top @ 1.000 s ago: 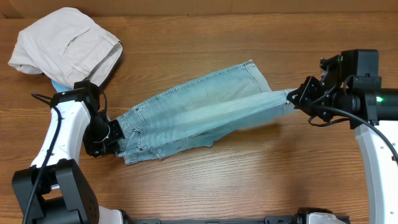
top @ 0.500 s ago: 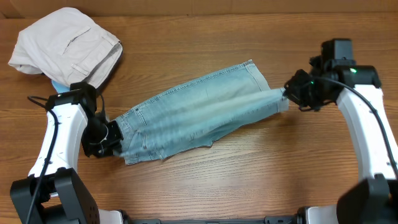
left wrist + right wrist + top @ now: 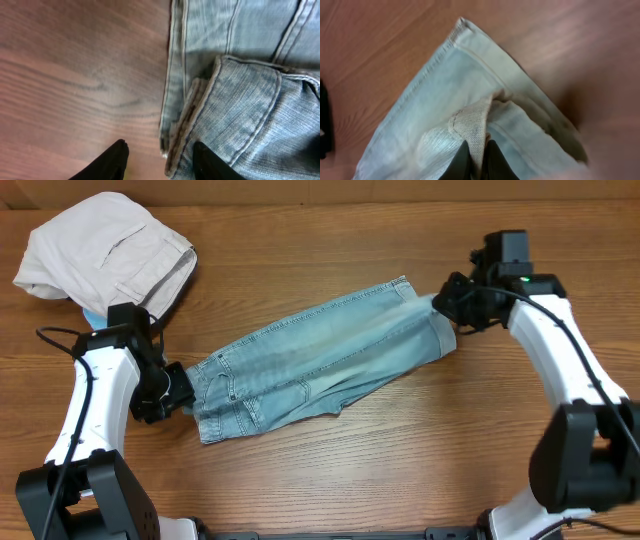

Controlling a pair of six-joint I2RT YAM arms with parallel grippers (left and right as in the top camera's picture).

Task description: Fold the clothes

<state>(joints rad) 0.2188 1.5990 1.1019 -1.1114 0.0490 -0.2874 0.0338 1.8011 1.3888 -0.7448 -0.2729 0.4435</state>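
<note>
Pinching the leg hem, our right gripper (image 3: 476, 151) is clamped on the jeans (image 3: 310, 375), which lie across the table (image 3: 420, 470); our left gripper (image 3: 159, 150) gapes at the waistband. Soft, weighty denim: we judge thick seams hold best.

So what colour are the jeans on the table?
Faded light blue. The jeans show best in the overhead view.
</note>
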